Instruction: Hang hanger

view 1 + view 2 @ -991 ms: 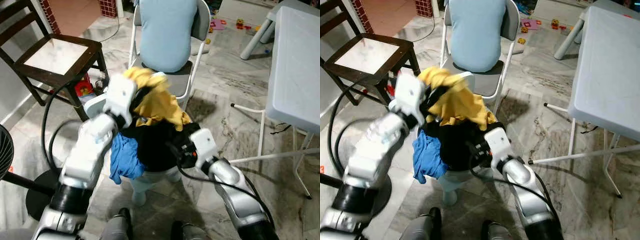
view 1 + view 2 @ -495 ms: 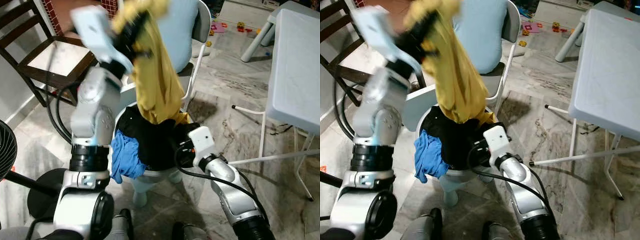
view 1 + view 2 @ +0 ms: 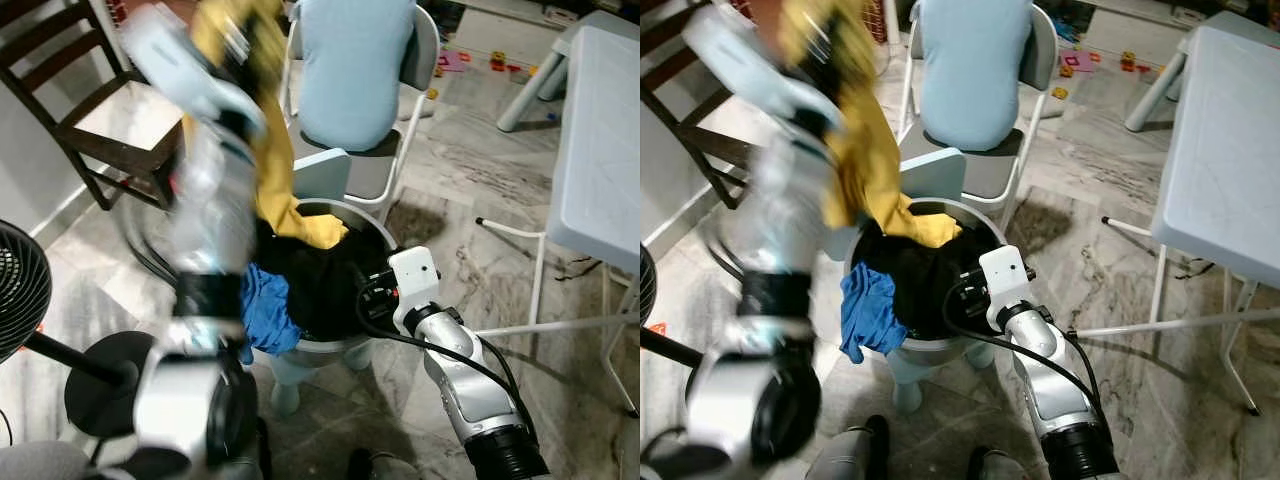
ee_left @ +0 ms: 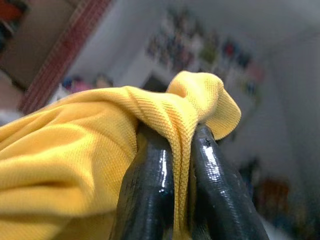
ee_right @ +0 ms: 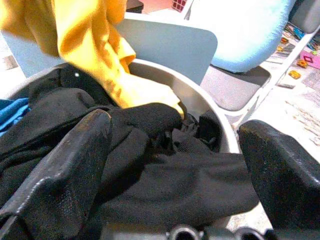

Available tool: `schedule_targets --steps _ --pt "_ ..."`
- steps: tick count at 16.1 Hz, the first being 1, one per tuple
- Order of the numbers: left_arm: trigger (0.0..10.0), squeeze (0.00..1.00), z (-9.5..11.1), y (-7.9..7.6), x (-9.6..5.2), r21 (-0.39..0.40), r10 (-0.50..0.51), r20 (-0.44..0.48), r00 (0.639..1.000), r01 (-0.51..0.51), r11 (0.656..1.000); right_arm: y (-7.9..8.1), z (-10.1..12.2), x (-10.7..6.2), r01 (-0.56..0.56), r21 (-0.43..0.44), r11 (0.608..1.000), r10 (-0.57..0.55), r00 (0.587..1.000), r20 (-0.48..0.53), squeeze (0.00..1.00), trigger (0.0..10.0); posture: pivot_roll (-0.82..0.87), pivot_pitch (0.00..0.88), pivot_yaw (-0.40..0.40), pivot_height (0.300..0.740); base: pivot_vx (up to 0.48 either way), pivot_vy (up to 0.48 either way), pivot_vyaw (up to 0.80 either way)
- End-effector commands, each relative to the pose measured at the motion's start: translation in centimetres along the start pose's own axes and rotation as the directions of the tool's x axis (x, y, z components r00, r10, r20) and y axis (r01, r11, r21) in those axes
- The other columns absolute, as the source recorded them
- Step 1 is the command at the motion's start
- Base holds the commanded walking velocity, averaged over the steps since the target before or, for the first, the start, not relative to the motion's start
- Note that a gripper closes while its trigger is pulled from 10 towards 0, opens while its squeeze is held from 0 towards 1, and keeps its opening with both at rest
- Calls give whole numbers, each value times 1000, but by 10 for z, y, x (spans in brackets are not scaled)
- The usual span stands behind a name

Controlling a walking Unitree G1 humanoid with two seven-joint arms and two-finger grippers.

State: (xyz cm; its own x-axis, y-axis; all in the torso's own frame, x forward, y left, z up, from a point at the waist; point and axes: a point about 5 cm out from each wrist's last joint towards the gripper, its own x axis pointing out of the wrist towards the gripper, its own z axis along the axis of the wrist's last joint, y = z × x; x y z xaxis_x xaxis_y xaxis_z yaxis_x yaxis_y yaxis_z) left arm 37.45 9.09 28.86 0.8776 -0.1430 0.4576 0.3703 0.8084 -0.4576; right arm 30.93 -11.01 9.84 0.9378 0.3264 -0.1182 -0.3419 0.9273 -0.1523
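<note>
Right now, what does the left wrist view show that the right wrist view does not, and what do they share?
Left wrist view alone: the left gripper shut on a fold of the yellow shirt, with a blurred wall behind.

Right wrist view alone: the right gripper open over black clothes in the grey basket, a bit of blue cloth, and a chair seat beyond.

Both: the yellow shirt, whose lower end still lies in the basket.

The robot has silver arms with white wrist blocks, black cables and joints; each gripper has two long glossy black fingers (image 4: 150,190).
</note>
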Motion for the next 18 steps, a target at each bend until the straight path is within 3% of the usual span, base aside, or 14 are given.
schedule_targets --steps 1,3,4,5,6,8,9,10,11,12,13,15,16,18 --pt "2235 0 -30 -17 -8 60 -122 -150 981 132 989 -2 -8 -6 12 6 1000 -12 1000 -20 0 10000 32 158 -23 740 0 0 0" --pt "1922 0 -55 -21 -24 104 -214 -265 940 248 963 -3 -8 -6 14 6 1000 -14 1000 -20 0 10000 31 163 -26 740 0 0 0" --pt "1373 0 -64 -19 -36 145 -250 -307 918 304 941 -4 -7 -6 19 5 1000 -19 1000 -18 0 10000 29 167 -26 740 0 0 0" --pt "1529 0 -73 -17 -50 168 -267 -358 895 343 924 -6 -6 -6 26 3 1000 -26 1000 -14 0 10000 29 171 -28 740 0 0 0" --pt "2157 0 -75 -15 -57 183 -268 -374 888 354 917 -7 -6 -6 29 1 1000 -29 999 -13 0 10000 30 171 -30 740 0 0 0" --pt "1843 0 -86 4 -92 310 -211 -451 867 374 874 -13 -6 -8 57 -14 998 -57 998 -15 0 10000 35 182 -43 740 0 0 0" --pt "1843 0 -88 9 -99 333 -187 -467 864 368 868 -14 -7 -8 59 -16 998 -59 998 -16 0 10000 35 182 -43 740 0 0 0" --pt "4157 0 -94 22 -120 374 -123 -513 849 350 859 -16 -7 -9 60 -21 998 -60 998 -20 0 10000 39 186 -53 740 0 0 0" --pt "7020 0 -105 34 -144 406 -62 -593 803 365 838 -16 -7 -9 57 -24 998 -57 998 -23 0 10000 41 191 -58 740 0 0 0" --pt "10000 0 -115 41 -169 383 -26 -676 737 381 841 -17 -8 -9 51 -25 998 -51 998 -28 0 10000 47 196 -68 740 0 0 0" --pt "10000 0 -123 47 -185 381 11 -734 679 399 834 -16 -8 -8 40 -29 999 -41 999 -30 0 10000 48 198 -72 740 0 0 0" --pt "10000 0 -125 54 -199 409 72 -765 640 398 821 -14 -6 -7 27 -34 999 -28 999 -28 0 10000 43 203 -81 740 0 0 0" --pt "10000 0 -123 54 -200 425 84 -763 640 401 811 -15 -5 -7 28 -35 999 -29 999 -27 0 10000 43 203 -82 740 0 0 0" --pt "10000 0 -119 61 -206 504 135 -754 642 435 746 -18 -7 -8 29 -39 999 -30 999 -32 0 10000 43 207 -84 740 0 0 0"
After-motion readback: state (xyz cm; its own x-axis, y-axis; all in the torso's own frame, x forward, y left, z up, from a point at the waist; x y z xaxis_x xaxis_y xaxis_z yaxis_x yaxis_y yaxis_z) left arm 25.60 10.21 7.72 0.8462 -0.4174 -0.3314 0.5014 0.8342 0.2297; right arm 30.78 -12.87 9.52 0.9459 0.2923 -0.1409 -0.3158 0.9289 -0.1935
